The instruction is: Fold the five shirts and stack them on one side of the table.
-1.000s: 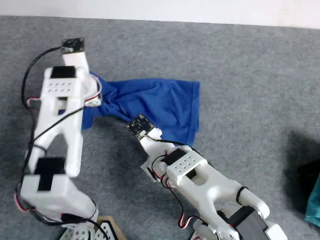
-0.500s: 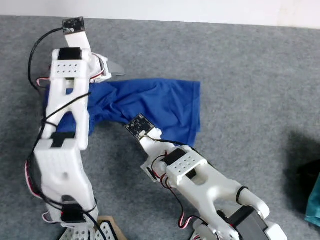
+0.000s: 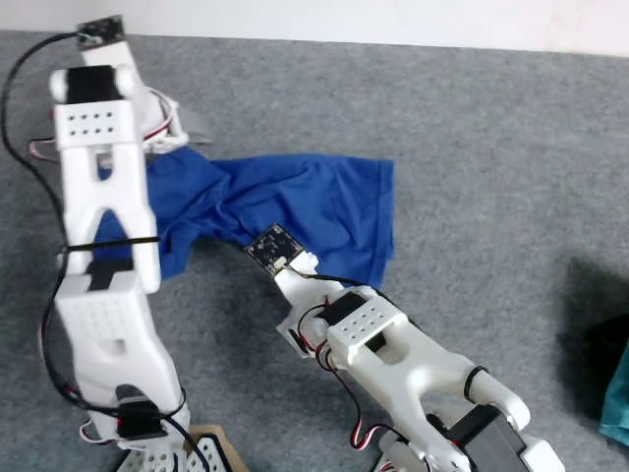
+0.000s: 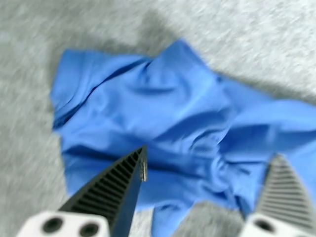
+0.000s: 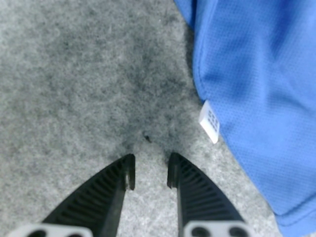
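Note:
A blue shirt (image 3: 314, 206) lies rumpled on the grey table (image 3: 491, 128), left of centre. My left gripper (image 3: 184, 130) hangs above the shirt's far left end. In the left wrist view it (image 4: 211, 158) is wide open, with nothing between its fingers and the creased shirt (image 4: 163, 113) below. My right gripper (image 5: 149, 175) sits low over bare carpet just beside the shirt's near hem (image 5: 247, 74), where a small white tag (image 5: 210, 121) sticks out. It is open by a narrow gap and holds nothing. From above, the right arm's wrist camera (image 3: 275, 246) covers that gripper.
A dark cloth and a teal cloth (image 3: 614, 393) lie at the table's right edge. The carpet between them and the blue shirt is bare. A white wall (image 3: 393, 20) runs along the far side.
My left arm has risen and swung toward the far left corner. The shirt's left part has been drawn out leftward and lies flatter. The right arm has not moved.

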You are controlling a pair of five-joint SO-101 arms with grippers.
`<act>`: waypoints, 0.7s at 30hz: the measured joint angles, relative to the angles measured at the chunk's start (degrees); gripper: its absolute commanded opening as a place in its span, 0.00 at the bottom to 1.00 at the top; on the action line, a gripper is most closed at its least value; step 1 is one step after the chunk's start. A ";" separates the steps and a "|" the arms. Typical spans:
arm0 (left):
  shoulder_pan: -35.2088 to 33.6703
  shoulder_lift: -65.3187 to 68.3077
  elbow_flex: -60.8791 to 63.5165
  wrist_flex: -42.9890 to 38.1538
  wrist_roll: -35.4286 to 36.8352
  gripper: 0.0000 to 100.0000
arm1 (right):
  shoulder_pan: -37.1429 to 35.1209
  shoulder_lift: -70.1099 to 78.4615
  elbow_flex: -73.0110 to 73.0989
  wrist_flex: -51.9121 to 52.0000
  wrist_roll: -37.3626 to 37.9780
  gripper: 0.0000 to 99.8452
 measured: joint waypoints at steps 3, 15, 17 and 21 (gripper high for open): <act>-0.53 -5.36 9.32 0.18 0.00 0.16 | 0.00 0.00 0.00 0.00 0.00 0.13; -0.35 -36.22 53.19 -13.27 0.00 0.25 | 0.00 0.00 0.00 0.00 0.00 0.13; -0.35 -41.23 62.07 -17.41 0.00 0.25 | 0.00 0.00 0.00 0.00 0.00 0.13; -0.35 -50.20 79.82 -26.02 0.09 0.25 | 0.00 0.00 0.00 0.00 0.00 0.13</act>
